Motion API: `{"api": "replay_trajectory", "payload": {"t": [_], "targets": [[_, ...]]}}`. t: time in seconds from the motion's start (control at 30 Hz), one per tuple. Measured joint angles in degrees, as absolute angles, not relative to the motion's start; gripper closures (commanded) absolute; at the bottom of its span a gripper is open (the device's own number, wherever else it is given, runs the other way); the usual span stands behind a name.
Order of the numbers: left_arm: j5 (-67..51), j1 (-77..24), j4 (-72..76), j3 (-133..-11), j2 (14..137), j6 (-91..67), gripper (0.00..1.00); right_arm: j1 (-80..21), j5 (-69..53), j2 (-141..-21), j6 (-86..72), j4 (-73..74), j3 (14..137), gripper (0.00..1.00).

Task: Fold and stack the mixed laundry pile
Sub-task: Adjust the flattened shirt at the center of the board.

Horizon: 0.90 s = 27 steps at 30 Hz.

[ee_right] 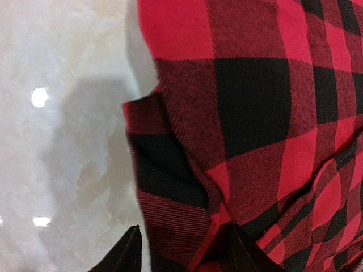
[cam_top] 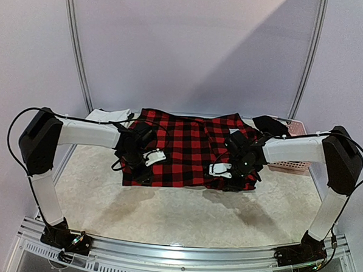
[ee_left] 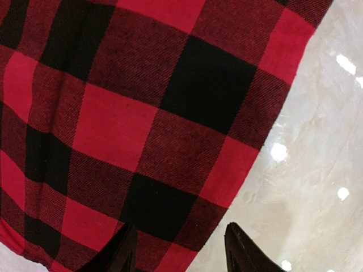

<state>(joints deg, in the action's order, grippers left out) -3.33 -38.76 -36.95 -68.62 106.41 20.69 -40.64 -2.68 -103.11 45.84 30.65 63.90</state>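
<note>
Our left hand [ee_left: 181, 255] and right hand [ee_right: 184, 252] hang part-open over the shirt's [cam_top: 190, 145] near corners; open tabletop [cam_top: 183, 215] lies nearer us

The flannel shirt [cam_top: 190, 150] is red-and-black checked (twill lines close up) on the cream mottled table [cam_top: 165, 214].

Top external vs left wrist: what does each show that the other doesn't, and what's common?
Only top external: the left arm and right arm, the flannel shirt in full outline on the table, a white cloth and a dark piece behind it, and the pink basket at far right.
Only left wrist: the shirt's weave close up, the left claw with its tips apart at the shirt's edge, and light spots on the glossy tabletop.
Both: shirt, table, left claw.
</note>
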Motion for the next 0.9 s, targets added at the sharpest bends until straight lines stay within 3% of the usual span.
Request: {"api": "replay_trajectory", "payload": {"t": [0.1,0.23,0.47,0.7,0.9], "targets": [[-2.3,-39.0,-36.8,-68.6,106.6,21.3,0.48,-40.9,-0.3,-104.0,45.7,29.2,63.8,0.84],[-0.1,-39.2,-36.7,-68.4,107.1,21.6,0.5,-41.5,1.0,-104.3,45.2,29.4,63.8,0.95],[4.0,-40.2,-34.5,-63.7,100.9,22.0,0.48,-47.0,-6.9,-94.1,46.4,40.8,64.3,0.97],[8.2,-40.2,-29.3,-60.9,87.4,23.8,0.48,-47.1,-16.8,-86.5,46.8,54.9,77.1,0.97],[7.5,-40.3,-28.6,-60.9,87.4,24.3,0.48,-36.9,-20.4,-94.2,44.1,54.0,88.7,0.81]]}}
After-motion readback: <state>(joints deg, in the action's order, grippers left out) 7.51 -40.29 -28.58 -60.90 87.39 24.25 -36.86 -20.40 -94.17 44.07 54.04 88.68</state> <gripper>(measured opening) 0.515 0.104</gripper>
